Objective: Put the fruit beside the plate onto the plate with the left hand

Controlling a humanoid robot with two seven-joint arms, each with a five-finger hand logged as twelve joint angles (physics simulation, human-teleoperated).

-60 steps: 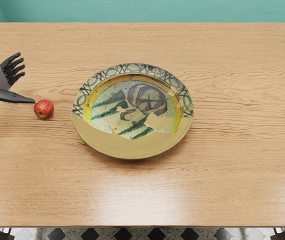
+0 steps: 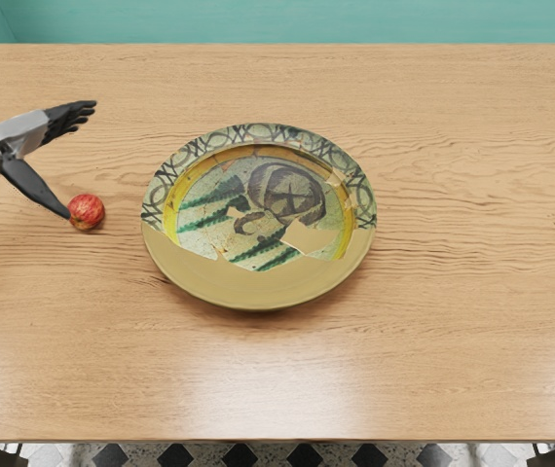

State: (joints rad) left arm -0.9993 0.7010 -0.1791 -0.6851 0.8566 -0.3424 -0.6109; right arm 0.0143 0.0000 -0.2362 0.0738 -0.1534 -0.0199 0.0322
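Big wooden table (image 2: pixel 453 370) fills pretty much the whole view, light oak-looking grain running left to right, with a strip of teal wall (image 2: pixel 258 19) along the top and a sliver of checkered floor (image 2: pixel 239 455) at the bottom edge.

Sitting a bit left of the table's middle is the plate (image 2: pixel 258 290): round, wide, with a tan rim at the near side, a dark looping pattern around the far rim, and a faded green-and-brown painted design in the centre. Nothing is lying on it.

The left hand (image 2: pixel 19 136) comes in from the left edge, well apart from the plate. It's spread wide – the dark fingers (image 2: pixel 71 112) stretch out straight toward the far right, and the thumb (image 2: pixel 36 187) angles down and away from them. It has hold of nothing.

The fruit (image 2: pixel 86 211) is a small red apple-looking thing, resting on the table just beside the plate's left rim, not on it. The thumb tip is right at its left side – touching or a hair off, can't tell which.
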